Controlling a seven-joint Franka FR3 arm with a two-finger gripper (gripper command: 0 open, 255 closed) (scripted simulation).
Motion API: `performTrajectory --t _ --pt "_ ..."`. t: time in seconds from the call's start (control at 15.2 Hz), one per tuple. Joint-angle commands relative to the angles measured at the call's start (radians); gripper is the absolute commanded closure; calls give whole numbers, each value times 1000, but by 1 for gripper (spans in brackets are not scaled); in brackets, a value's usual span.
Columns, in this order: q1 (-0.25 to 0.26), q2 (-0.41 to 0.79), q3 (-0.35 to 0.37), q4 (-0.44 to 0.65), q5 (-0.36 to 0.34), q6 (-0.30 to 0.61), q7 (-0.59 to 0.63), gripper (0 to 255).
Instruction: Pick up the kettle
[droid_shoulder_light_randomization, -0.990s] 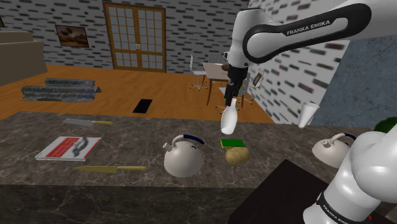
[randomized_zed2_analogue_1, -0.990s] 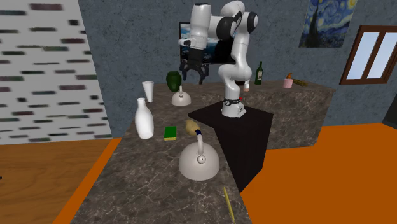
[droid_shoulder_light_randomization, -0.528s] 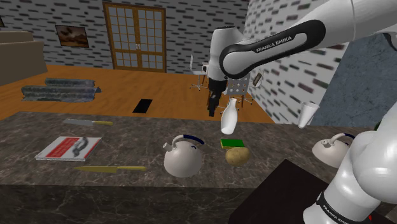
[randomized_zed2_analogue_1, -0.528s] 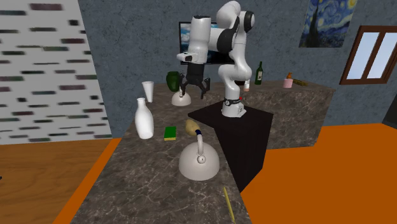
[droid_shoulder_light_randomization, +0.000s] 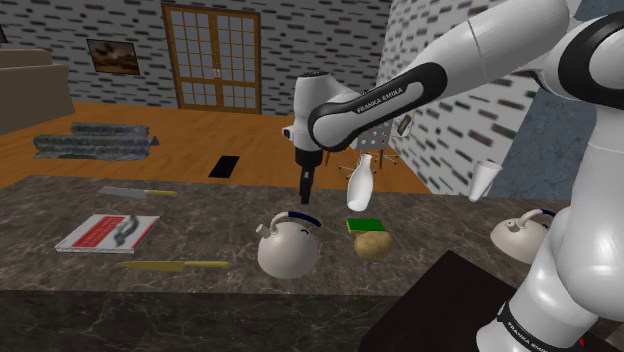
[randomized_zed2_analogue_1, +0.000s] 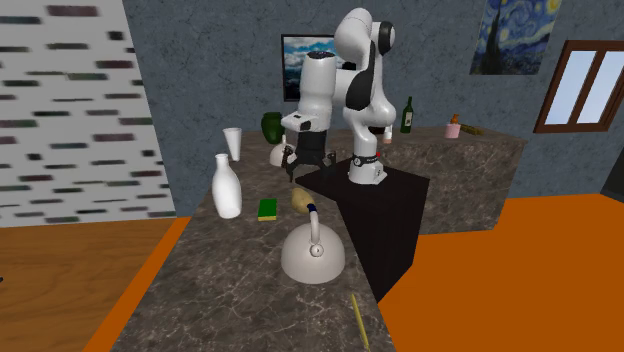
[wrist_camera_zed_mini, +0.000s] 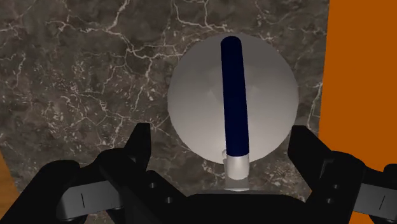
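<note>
The kettle (droid_shoulder_light_randomization: 288, 243) is a pale grey round pot with a dark blue handle, standing on the dark marble counter (droid_shoulder_light_randomization: 200, 215). It is near the counter's front in the second exterior view (randomized_zed2_analogue_1: 312, 255). My black gripper (droid_shoulder_light_randomization: 305, 188) hangs just above it, fingers pointing down, and also appears past the kettle (randomized_zed2_analogue_1: 297, 165). In the wrist view the kettle (wrist_camera_zed_mini: 232, 105) lies straight below. The gripper (wrist_camera_zed_mini: 220, 132) is open, its fingers standing wide on either side of the body and touching nothing.
A second kettle (droid_shoulder_light_randomization: 522, 235) sits by the stand (droid_shoulder_light_randomization: 450, 310). A white bottle (droid_shoulder_light_randomization: 362, 182), green sponge (droid_shoulder_light_randomization: 363, 225) and potato (droid_shoulder_light_randomization: 373, 244) lie close to the kettle. A yellow knife (droid_shoulder_light_randomization: 172, 264), a book (droid_shoulder_light_randomization: 108, 232) and a cup (droid_shoulder_light_randomization: 484, 179) are farther off.
The arm has swung toward the shoulder view's left and come lower, from beside the white bottle to above the blue-handled kettle. The fingers have stayed open.
</note>
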Motion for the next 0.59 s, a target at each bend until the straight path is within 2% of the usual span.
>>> performTrajectory --t 0.0,0.13,0.53 --pt "13 57 13 30 -10 21 -26 0" --pt "26 113 23 68 -22 32 -48 0" --pt "29 157 17 43 -39 99 -32 0"
